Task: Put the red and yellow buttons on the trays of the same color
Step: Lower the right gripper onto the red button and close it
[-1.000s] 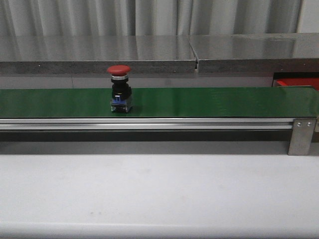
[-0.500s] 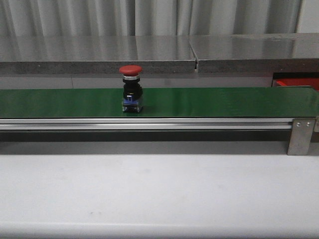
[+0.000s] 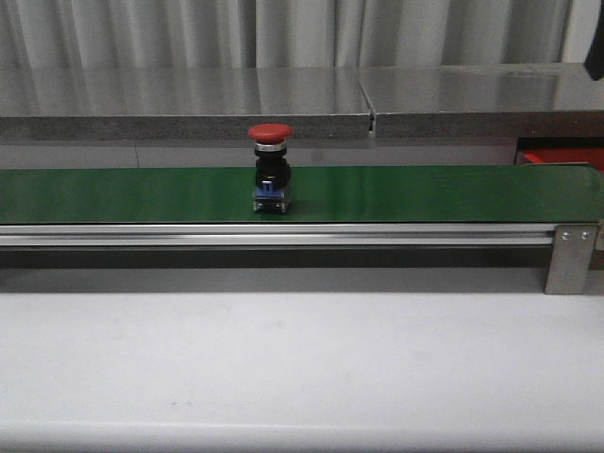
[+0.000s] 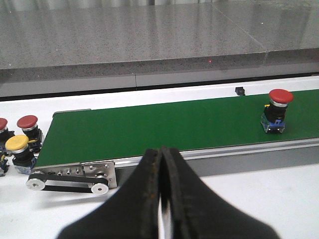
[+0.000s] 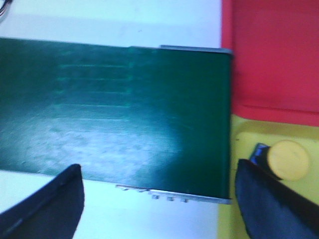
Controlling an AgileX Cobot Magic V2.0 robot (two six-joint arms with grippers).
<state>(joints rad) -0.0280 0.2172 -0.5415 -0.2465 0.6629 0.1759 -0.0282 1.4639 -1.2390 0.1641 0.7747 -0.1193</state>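
A red button (image 3: 271,170) stands upright on the green belt (image 3: 425,193). The left pincer (image 4: 160,164) is closed on nothing. The right pincer (image 5: 159,199) gapes wide over the belt's end (a yellow button (image 5: 284,160) lies on the yellow tray (image 5: 244,209)).

Three red buttons all told: one riding upright on the belt (image 3: 271,170), two parked past the belt's end (image 4: 27,125) (image 4: 2,128). Two yellow buttons: one beside that parked pair (image 4: 18,150), one lying on the yellow tray (image 5: 284,160). One green belt (image 3: 425,193). Two trays, red (image 5: 274,59) and yellow (image 5: 239,219).
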